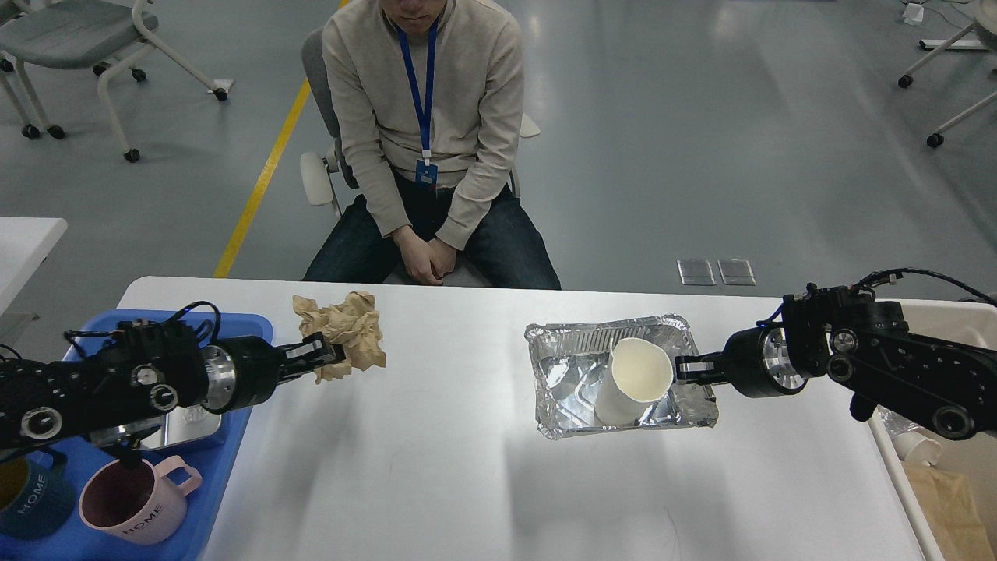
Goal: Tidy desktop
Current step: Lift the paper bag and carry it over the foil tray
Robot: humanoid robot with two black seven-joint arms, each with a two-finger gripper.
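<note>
The white desktop (pixel 436 467) fills the lower part of the head view. A crumpled brown paper wad (pixel 347 327) sits at its back left. My left gripper (pixel 323 352) reaches in from the left and is shut on the wad's lower left edge. A silver foil tray (pixel 561 366) lies right of centre with a white paper cup (pixel 632 382) tilted inside it. My right gripper (pixel 689 368) comes in from the right and is at the tray's right rim beside the cup; its fingers are shut at the cup's right edge.
A blue plastic tray (pixel 226 467) at the left edge holds a pink mug (pixel 136 502), a dark blue mug (pixel 31 499) and a small metal container (pixel 187 425). A beige bin (pixel 946 499) with trash stands at the right. A seated person (pixel 428 156) faces the far edge.
</note>
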